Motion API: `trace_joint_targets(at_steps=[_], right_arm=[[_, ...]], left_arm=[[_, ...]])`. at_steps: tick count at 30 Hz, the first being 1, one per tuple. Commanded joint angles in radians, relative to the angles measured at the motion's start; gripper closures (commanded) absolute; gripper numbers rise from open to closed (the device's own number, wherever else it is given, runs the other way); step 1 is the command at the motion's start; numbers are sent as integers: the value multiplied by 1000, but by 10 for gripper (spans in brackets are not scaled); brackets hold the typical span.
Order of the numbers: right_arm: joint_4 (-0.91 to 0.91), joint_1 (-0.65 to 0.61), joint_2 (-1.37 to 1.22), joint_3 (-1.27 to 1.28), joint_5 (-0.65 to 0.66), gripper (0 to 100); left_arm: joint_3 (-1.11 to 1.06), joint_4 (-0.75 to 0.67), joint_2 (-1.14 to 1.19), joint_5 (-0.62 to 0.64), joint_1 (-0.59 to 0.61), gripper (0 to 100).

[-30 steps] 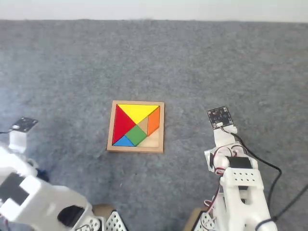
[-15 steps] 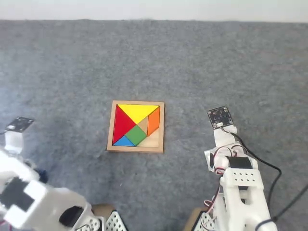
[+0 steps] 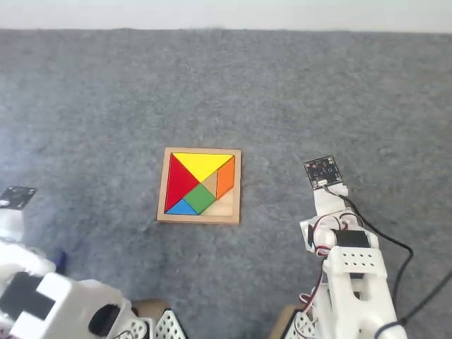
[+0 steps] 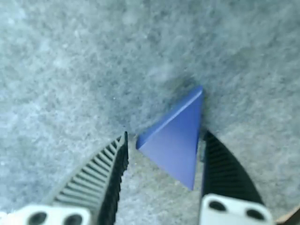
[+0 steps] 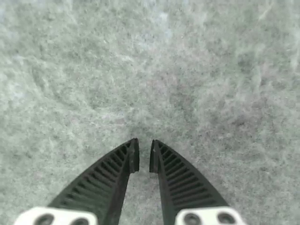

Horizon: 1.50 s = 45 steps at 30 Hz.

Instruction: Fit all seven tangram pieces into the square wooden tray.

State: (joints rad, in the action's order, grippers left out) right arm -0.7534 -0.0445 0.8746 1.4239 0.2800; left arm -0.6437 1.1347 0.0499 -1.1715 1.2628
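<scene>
- My left tool [image 4: 165, 136] is open and points down at the grey surface [image 4: 70, 56].
- One finger sits on each side of the blue triangle [image 4: 176, 140]. One finger touches a side of it. The other is just beside its corner, with a thin gap.
- The blue triangle lies on the surface, well apart from the tray.
- My right tool [image 5: 143, 143] is closed with nothing in it. I see a thin slit between its tips. It points down at bare surface.
- From above, the left arm [image 3: 49, 304] is bent low at the near left corner.
- The right arm [image 3: 349, 268] stands at the near right, beside the tray but not touching it.
- The tray [image 3: 201, 220] sits in the middle of the surface, apart from both arms.
- The coloured pieces [image 3: 178, 185] in it are yellow, red, green, orange and a small blue one. The corner nearest the right arm looks like bare wood.
- There is lots of open surface on every side of the tray. The far edge of the surface meets a pale wall [image 3: 226, 14].
- Since a second ago, the left arm's wrist has slid toward the left edge of the high view and a bit closer to me.
- The right arm and the tray have stayed where they were.
</scene>
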Motion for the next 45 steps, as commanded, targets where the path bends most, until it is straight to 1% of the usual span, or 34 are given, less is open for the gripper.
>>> trace_joint_targets(at_steps=[1,10,14,21,25,31,35,39,42,43,45], right_arm=[[10,8,16,-5,11,936],[10,8,16,-5,11,936],[10,8,16,-5,11,936],[10,8,18,-5,11,936],[10,8,18,-5,11,936],[10,8,18,-5,11,936],[10,8,18,-5,11,936],[10,8,18,-5,11,936],[10,8,18,-5,11,936],[10,8,18,-5,11,936],[10,8,18,-5,11,936]], left_arm=[[4,-21,-54,-18,18,735],[-94,-26,-55,-72,18,742],[-107,-26,-55,-72,18,807],[-108,-15,-66,-64,14,855],[-68,78,-83,-64,-5,855],[-74,216,-242,-64,-72,855],[-163,256,-374,-64,-130,855],[-271,256,-493,-64,-178,855],[-275,242,-585,-64,-184,849],[-272,210,-614,-61,-180,836],[-278,129,-652,-17,-155,781]])
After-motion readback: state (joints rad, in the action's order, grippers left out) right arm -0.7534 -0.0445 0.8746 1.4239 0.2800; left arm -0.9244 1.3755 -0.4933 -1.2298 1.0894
